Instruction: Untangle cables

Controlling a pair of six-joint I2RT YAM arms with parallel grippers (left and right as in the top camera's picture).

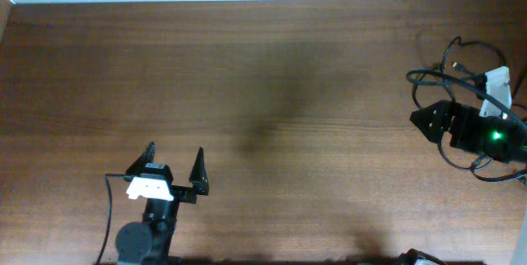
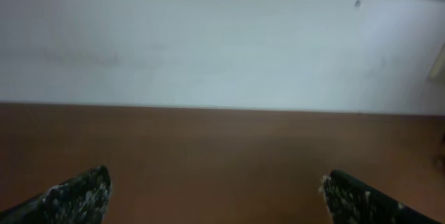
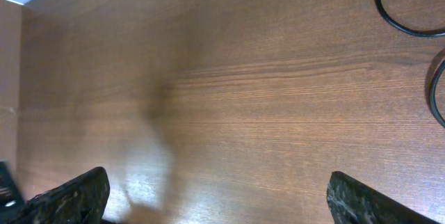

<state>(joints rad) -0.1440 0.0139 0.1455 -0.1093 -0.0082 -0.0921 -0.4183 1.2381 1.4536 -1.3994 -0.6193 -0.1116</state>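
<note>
Both of your tools are released and hold nothing. The black two-finger left gripper (image 1: 174,160) sits at the lower left of the overhead frame with its jaws spread wide and pointing up the frame. It is moving but not handling anything, since nothing lies between or near its fingers. The black right gripper (image 1: 426,119) is at the far right edge, pointing left towards the middle. Its wrist view shows both fingertips far apart over bare wood, so it is only standing ready. The thin, loose black cables (image 3: 384,14) are all on that side. From overhead they loop above, behind and below the right arm at the right edge. In the right wrist view only two curved stretches show, in the upper right corner and at the right margin, outside the span of the jaws. Some of those loops may be the arm's own wiring, and you cannot tell them apart from here. You will probably need to start with the right arm, because the left one is well apart from the tangle. The surface is a flat brown wood-grain tabletop (image 1: 263,67) with a soft shadow across its middle. A plain white wall (image 2: 208,43) runs along its far side. A small green light (image 1: 494,136) glows on the right arm.
</note>
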